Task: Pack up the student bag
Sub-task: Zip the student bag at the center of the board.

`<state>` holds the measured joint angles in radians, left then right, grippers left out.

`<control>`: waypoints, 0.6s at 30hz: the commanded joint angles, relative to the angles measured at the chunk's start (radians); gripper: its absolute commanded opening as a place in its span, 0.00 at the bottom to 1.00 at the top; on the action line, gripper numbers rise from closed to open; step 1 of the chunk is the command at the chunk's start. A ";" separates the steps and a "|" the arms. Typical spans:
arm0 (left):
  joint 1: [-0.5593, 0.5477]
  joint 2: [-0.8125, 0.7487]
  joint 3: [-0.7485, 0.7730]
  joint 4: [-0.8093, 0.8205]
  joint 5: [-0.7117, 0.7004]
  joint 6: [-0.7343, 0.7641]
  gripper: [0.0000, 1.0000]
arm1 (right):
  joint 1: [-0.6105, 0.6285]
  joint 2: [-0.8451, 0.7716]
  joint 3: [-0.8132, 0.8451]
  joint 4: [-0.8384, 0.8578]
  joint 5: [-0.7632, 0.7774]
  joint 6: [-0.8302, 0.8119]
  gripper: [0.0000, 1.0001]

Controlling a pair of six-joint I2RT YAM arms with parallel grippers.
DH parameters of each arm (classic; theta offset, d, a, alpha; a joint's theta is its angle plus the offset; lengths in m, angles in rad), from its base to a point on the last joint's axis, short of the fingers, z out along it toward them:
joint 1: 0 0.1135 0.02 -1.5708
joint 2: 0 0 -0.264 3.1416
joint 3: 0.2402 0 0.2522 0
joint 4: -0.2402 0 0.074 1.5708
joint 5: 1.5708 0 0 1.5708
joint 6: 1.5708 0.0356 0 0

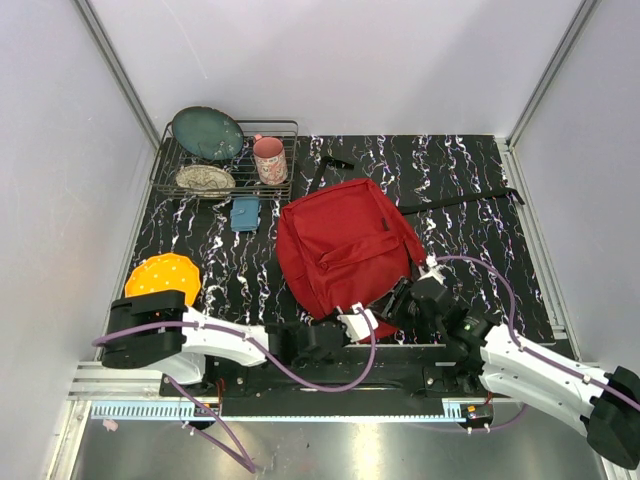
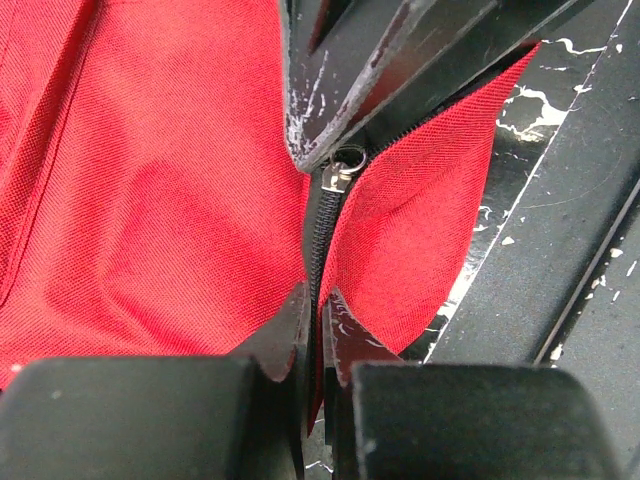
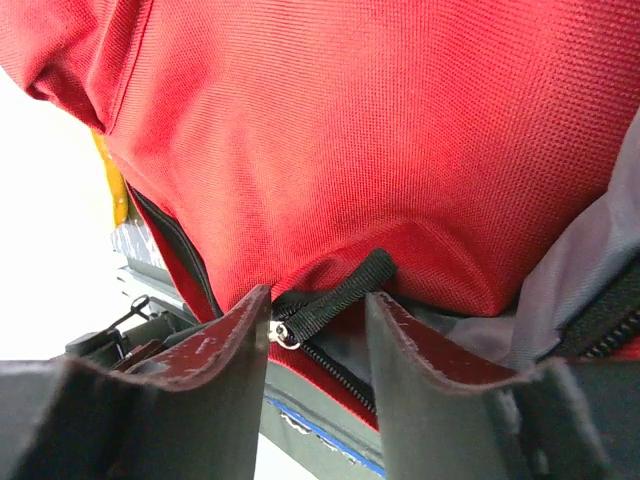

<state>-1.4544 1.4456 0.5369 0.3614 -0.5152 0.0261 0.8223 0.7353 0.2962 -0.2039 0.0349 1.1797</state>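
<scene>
Bag (image 1: 340,245) cloth is what both sets of jaws meet. Our left gripper (image 2: 315,300) has its jaws pressed together on the zip seam at the bag's near edge. In the wrist view the zip teeth run out from between them toward 12 o'clock, up to the metal slider (image 2: 345,165). Our right gripper (image 3: 318,300) has its jaws spread, one on either side of the black webbing pull (image 3: 345,290). The pull lies in the gap unpinched, though the finger (image 3: 235,350) at 9 o'clock looks to touch the slider ring. At 3 o'clock of the pull, grey lining (image 3: 590,250) shows, so the mouth gapes there.

From above, the bag lies flat mid-table (image 1: 470,200) with both grippers at its 5 to 6 o'clock edge. A rack (image 1: 225,160) stands close by at its 10 o'clock.

We judge the bag soft and limp. Its cloth will crease and sag, the flat panels offer no purchase, and it is probably light enough to drag when the zip is pulled. We would hold it by its firmer parts: the seam to anchor it and the pull to run the zip. The pull is narrow and floppy, so off-centre jaws could let it slip out.
</scene>
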 commanded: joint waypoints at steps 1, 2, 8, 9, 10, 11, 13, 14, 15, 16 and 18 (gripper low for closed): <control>-0.032 0.013 0.006 0.111 -0.031 0.005 0.00 | -0.003 -0.016 -0.037 0.125 0.011 0.092 0.40; -0.034 0.015 0.008 0.113 -0.031 0.006 0.00 | -0.003 -0.022 -0.045 0.138 0.016 0.106 0.37; -0.043 0.026 0.009 0.109 -0.051 -0.002 0.00 | -0.002 -0.083 -0.049 0.120 0.048 0.112 0.15; -0.044 0.027 0.011 0.108 -0.049 0.000 0.00 | -0.003 -0.095 -0.051 0.116 0.057 0.110 0.13; -0.046 0.029 0.009 0.106 -0.049 0.000 0.00 | -0.003 -0.106 -0.052 0.119 0.059 0.098 0.11; -0.046 0.030 0.009 0.106 -0.048 0.000 0.00 | -0.002 -0.125 -0.055 0.123 0.062 0.097 0.10; -0.049 0.029 0.011 0.106 -0.048 0.001 0.00 | -0.003 -0.139 -0.057 0.123 0.075 0.087 0.08; -0.047 0.032 0.011 0.108 -0.048 0.003 0.00 | -0.002 -0.143 -0.057 0.121 0.079 0.087 0.08; -0.049 0.033 0.012 0.106 -0.048 0.005 0.00 | -0.002 -0.142 -0.055 0.117 0.085 0.087 0.10; -0.049 0.035 0.015 0.106 -0.049 0.009 0.00 | -0.003 -0.140 -0.054 0.113 0.086 0.086 0.11; -0.050 0.036 0.015 0.106 -0.051 0.014 0.00 | -0.002 -0.123 -0.054 0.119 0.077 0.086 0.15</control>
<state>-1.4864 1.4693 0.5362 0.4274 -0.5587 0.0326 0.8227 0.6052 0.2340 -0.1284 0.0616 1.2736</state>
